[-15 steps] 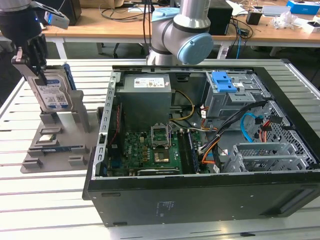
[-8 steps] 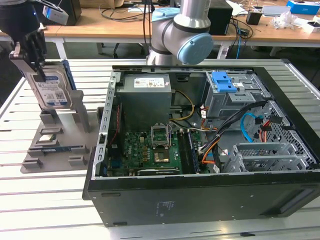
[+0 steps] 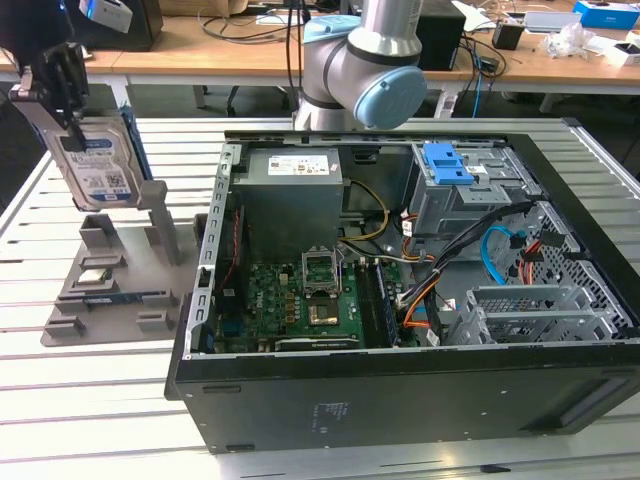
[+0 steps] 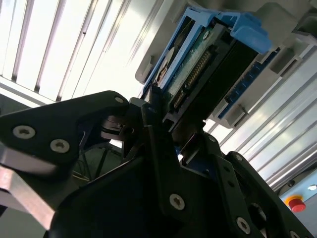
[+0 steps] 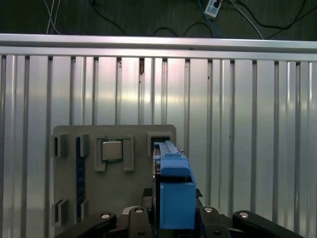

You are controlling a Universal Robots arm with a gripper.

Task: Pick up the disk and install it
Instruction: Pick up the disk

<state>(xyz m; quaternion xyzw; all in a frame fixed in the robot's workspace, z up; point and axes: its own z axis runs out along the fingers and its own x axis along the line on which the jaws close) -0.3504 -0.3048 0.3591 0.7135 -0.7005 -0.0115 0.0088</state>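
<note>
My gripper [image 3: 62, 85] is closed on the disk [image 3: 100, 165], gripping it at its upper end. In the second wrist view the black fingers [image 4: 158, 144] press in from either side of the drive's thin body, next to the blue rail bracket [image 4: 247, 29].

The disk hangs upright with its label facing the exterior camera. It is above the grey fixture [image 3: 110, 290] at the exterior view's left and appears clear of the slots. In the first wrist view the fixture sits directly below the disk, with a small square chip [image 5: 112, 149] seated in it.

I judge the drive to be stiff, dense and heavy for its size, with smooth metal faces that could slide in a light pinch. The plastic bracket probably flexes, so I want the force on the metal edges. I keep off the exposed circuit board and connector pins [image 4: 195, 74], which look fragile, and I expect the drive to take knocks badly.

The open computer case [image 3: 200, 330] stands just beside the fixture on the slatted bench [image 3: 60, 410]. Its drive cage [image 3: 470, 195] is on the far side, well apart from the disk.
</note>
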